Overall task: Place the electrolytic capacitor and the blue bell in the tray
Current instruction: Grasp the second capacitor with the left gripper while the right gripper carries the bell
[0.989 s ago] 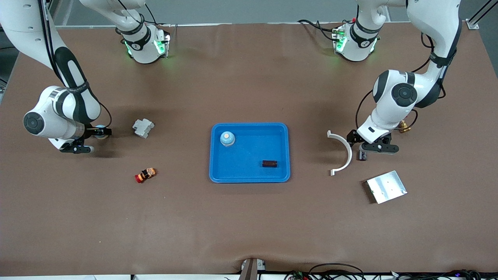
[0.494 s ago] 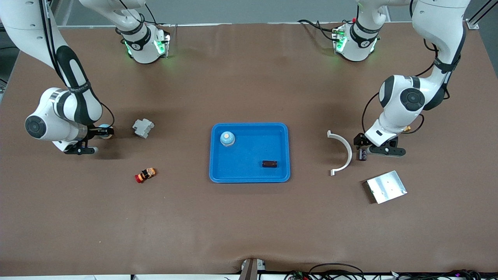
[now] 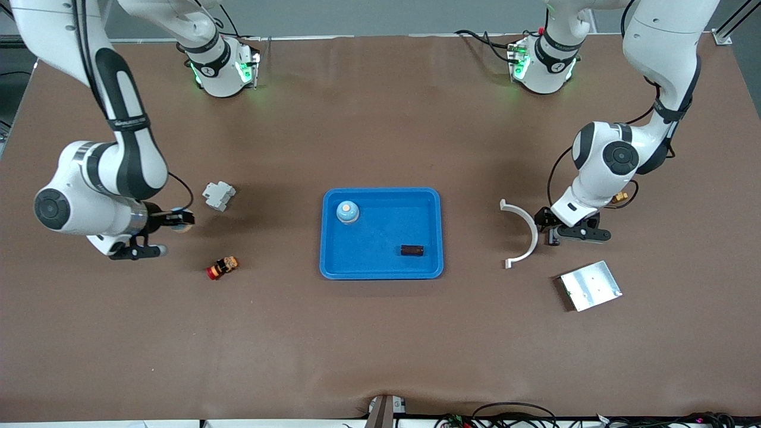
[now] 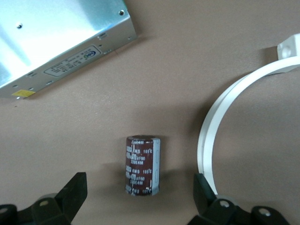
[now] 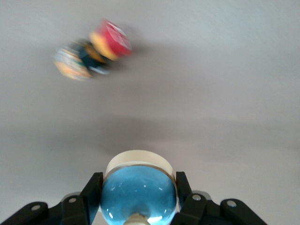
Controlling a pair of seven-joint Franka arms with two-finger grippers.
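Observation:
A blue bell (image 5: 138,192) with a cream base is clamped in my right gripper (image 5: 138,190), which hangs over the table (image 3: 178,219) by the right arm's end. A dark brown electrolytic capacitor (image 4: 142,165) lies on the table (image 3: 554,237) beside a white arc. My left gripper (image 4: 138,197) is low over it (image 3: 556,232), open, with one finger on each side and no contact. The blue tray (image 3: 386,229) sits mid-table. Inside it are another blue bell (image 3: 347,211) and a dark capacitor (image 3: 411,250).
A grey-white block (image 3: 219,195) and a red-and-orange part (image 3: 222,267) lie near the right gripper. A white curved piece (image 3: 526,235), a silver metal plate (image 3: 590,285) and a small brass part (image 3: 620,196) lie around the left gripper.
The right gripper closed on the blue bell and carried it toward the tray and toward the front camera. The left arm shifted slightly around the capacitor, still open.

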